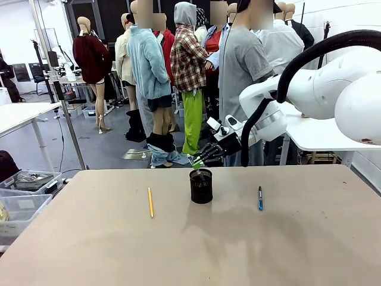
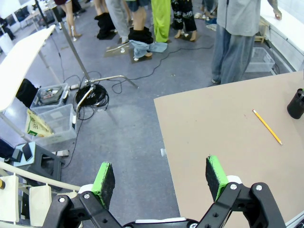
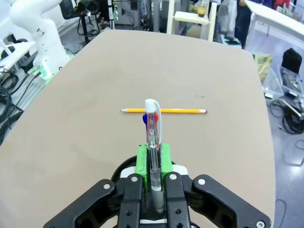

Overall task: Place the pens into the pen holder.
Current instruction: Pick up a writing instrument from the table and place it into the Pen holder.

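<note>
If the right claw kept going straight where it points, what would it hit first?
Probably the pen holder just below the right gripper, led by the pen it grips; depth is unclear.

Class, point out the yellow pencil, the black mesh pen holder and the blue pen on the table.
yellow pencil (image 1: 150, 202): front view, mid-shaft.
pen holder (image 1: 201, 189): front view, mesh wall.
blue pen (image 1: 260, 198): front view, barrel middle.

Lighting: bright, even, overhead; you get one soft shadow on the table (image 1: 89, 250) right of the pen holder (image 1: 201, 186). Wrist views bow at edges.
</note>
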You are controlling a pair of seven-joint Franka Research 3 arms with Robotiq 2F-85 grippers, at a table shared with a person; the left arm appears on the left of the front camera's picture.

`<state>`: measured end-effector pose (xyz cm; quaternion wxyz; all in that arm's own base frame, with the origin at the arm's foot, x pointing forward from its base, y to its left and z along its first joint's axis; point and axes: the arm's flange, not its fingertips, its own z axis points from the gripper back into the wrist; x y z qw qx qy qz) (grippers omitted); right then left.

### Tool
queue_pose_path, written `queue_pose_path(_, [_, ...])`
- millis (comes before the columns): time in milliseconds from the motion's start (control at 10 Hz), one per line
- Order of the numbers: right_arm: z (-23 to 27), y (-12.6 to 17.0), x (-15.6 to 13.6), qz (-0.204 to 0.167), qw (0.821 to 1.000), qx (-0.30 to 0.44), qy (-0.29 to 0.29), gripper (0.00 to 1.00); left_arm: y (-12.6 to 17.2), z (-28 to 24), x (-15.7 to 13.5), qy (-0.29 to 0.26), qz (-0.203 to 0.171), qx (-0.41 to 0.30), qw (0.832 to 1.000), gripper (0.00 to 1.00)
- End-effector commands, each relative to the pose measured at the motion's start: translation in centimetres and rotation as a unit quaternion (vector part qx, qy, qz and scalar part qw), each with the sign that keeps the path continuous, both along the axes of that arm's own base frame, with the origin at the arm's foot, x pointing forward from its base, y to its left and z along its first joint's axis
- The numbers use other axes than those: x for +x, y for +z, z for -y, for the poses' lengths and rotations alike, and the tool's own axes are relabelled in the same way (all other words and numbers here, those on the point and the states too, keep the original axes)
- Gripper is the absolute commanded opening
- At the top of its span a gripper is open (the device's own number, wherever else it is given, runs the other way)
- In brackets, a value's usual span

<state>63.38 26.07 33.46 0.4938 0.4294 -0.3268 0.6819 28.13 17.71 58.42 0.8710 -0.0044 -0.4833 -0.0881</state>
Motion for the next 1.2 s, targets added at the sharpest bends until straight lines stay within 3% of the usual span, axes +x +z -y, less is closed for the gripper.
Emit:
queue_pose_path(0, [0.5,0.8,0.2,-0.011,1.000,-0.011,-0.003,0.46,0.0,0.0,0.1,0.010,0.003,-0.004,1.000,1.00])
queue_pose_path(200, [1.5,1.6,-0.4,-0.006,1.000,-0.016,-0.007,0.80,0.0,0.0,0.1,0.010,0.003,-0.004,1.000,1.00])
queue_pose_path(500, [7.0,5.4,-3.3,0.039,0.994,-0.053,-0.090,0.80,0.0,0.0,0.1,0.010,0.003,-0.004,1.000,1.00])
queue_pose_path(800, [11.9,8.9,-7.3,0.024,0.962,-0.172,-0.212,0.80,0.0,0.0,0.1,0.010,0.003,-0.004,1.000,1.00])
queue_pose_path(1100, [13.5,10.1,-8.3,0.012,0.924,-0.261,-0.279,0.80,0.0,0.0,0.1,0.010,0.003,-0.004,1.000,1.00])
